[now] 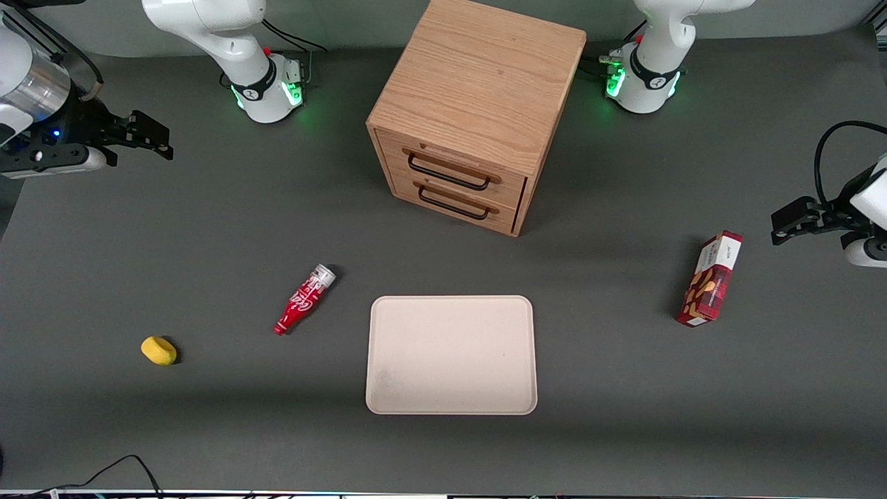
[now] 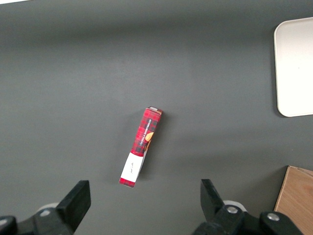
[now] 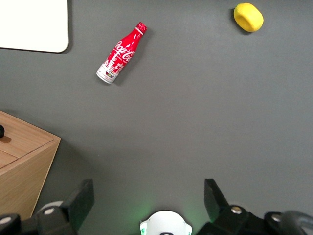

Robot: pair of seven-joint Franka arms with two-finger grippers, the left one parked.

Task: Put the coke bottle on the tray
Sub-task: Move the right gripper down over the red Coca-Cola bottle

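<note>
The coke bottle (image 1: 305, 299) (image 3: 121, 53) lies on its side on the dark table, red with white script. Its silver base points toward the cabinet and its neck toward the front camera. It rests a short way from the tray (image 1: 450, 355) (image 3: 32, 24), on the working arm's side of it. The tray is cream-beige, lies flat and has nothing on it. My gripper (image 1: 156, 137) (image 3: 149, 196) hangs above the table at the working arm's end, farther from the front camera than the bottle and well apart from it. Its fingers (image 3: 82, 197) stand wide open around nothing.
A wooden two-drawer cabinet (image 1: 471, 118) stands farther from the front camera than the tray. A yellow lump (image 1: 159, 350) (image 3: 248, 17) lies toward the working arm's end, nearer the camera than the bottle. A red snack box (image 1: 710, 278) (image 2: 141, 147) lies toward the parked arm's end.
</note>
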